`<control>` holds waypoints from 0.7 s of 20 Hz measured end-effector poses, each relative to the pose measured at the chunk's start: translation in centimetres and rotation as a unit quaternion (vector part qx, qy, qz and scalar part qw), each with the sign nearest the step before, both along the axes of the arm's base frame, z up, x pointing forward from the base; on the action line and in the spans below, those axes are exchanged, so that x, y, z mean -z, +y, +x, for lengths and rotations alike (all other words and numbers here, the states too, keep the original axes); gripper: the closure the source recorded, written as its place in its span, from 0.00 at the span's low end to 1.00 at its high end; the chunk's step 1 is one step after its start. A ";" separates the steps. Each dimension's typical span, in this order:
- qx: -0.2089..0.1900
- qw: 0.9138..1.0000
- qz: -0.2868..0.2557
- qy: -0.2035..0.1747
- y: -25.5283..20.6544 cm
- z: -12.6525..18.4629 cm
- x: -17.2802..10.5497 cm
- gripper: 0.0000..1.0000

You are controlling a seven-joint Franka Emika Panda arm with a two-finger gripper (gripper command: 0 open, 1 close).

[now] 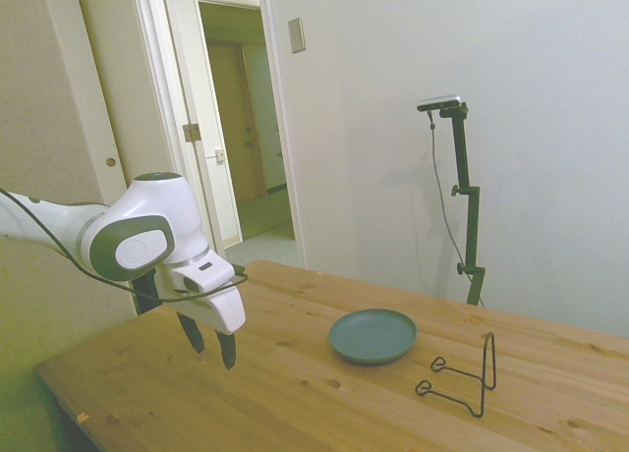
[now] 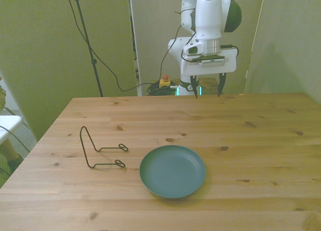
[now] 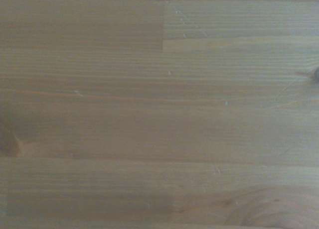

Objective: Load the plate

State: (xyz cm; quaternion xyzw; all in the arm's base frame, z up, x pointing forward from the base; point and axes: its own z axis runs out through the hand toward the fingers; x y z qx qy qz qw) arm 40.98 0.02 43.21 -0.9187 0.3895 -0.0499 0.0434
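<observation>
The gripper (image 2: pixel 206 90) hangs above the far side of the wooden table (image 2: pixel 261 140), its two dark fingers (image 1: pixel 227 350) spread wide with nothing between them. The plate (image 2: pixel 172 171) lies flat nearer the table's front edge, well apart from the gripper. Just beside it, toward the front view's left, stands a thin black wire stand (image 2: pixel 100 149). The wrist camera shows only bare wood grain.

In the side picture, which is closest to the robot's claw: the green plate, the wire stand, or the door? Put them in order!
Measured from the gripper, which hangs open above the table:
1. The plate, flat on the table, mid-way across the side view.
2. The wire stand, just beyond the plate, empty.
3. The doorway, off the table in the room behind, clearly farthest.
</observation>
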 end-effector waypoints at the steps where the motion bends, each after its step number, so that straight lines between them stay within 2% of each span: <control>1: 0.000 1.000 0.000 0.000 0.0 0.0 0.0 0.00; 6: 0.003 1.000 0.004 -0.006 -0.7 0.7 -0.7 0.00; 14: 0.023 0.999 0.031 -0.024 -8.8 6.3 -6.1 0.00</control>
